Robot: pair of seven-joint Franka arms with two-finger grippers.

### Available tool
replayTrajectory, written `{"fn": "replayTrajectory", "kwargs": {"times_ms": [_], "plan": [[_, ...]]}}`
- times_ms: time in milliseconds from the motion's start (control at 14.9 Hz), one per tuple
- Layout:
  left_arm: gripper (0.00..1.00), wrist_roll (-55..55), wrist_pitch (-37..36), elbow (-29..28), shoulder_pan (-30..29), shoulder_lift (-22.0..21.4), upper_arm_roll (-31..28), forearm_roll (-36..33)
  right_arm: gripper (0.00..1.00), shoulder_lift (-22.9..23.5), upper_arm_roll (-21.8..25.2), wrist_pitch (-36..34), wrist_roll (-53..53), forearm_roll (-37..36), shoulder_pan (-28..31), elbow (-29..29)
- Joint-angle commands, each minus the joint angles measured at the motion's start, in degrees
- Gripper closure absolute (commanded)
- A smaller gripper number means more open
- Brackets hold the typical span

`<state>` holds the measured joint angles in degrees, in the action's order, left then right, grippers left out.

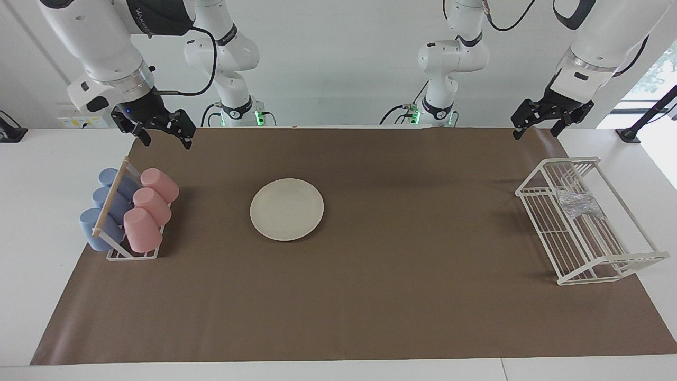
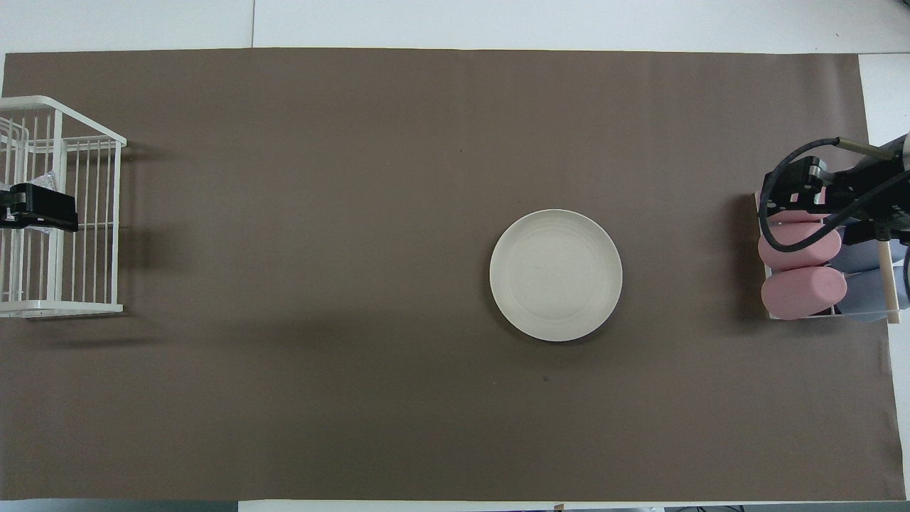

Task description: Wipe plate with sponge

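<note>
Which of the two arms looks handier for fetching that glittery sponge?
The left. Its open left gripper hangs over the white rack's end of the table, where the sponge lies; the open right gripper waits above the cups.
</note>
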<state>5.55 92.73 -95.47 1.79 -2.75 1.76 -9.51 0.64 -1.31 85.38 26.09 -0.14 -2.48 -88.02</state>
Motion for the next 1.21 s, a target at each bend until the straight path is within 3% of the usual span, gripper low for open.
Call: {"fn": "replayTrajectory", "kwargs": {"times_ms": [0,404,538,673,942,1143], "plan": [[0.0,2.36,7.09,-6.99,1.11,0.19,0.17,-10.4,0.0,-0.2,-0.45,-0.83,12.35,-0.21,-3.04,1.18],[0.0,14.48,13.52,-8.41,2.6,11.79,0.08,-33.96,0.0,0.5,-1.33,0.92,57.51,6.18,-13.77,1.27],[0.0,15.18,13.97,-8.15,2.6,14.34,0.08,-40.3,0.0,3.82,-1.33,0.67,69.48,9.62,-16.58,5.63],[0.0,16.77,13.88,-8.41,2.6,15.14,0.08,-41.99,0.0,9.18,-1.24,-3.45,74.09,11.04,-18.78,12.57],[0.02,17.21,13.97,-8.85,2.08,15.14,0.17,-42.87,0.0,9.65,-1.33,-3.13,73.93,8.68,-23.08,12.88],[0.27,17.56,14.06,-9.03,1.99,15.14,0.17,-42.79,0.0,8.42,-1.59,0.04,70.85,8.05,-23.62,10.85]]}}
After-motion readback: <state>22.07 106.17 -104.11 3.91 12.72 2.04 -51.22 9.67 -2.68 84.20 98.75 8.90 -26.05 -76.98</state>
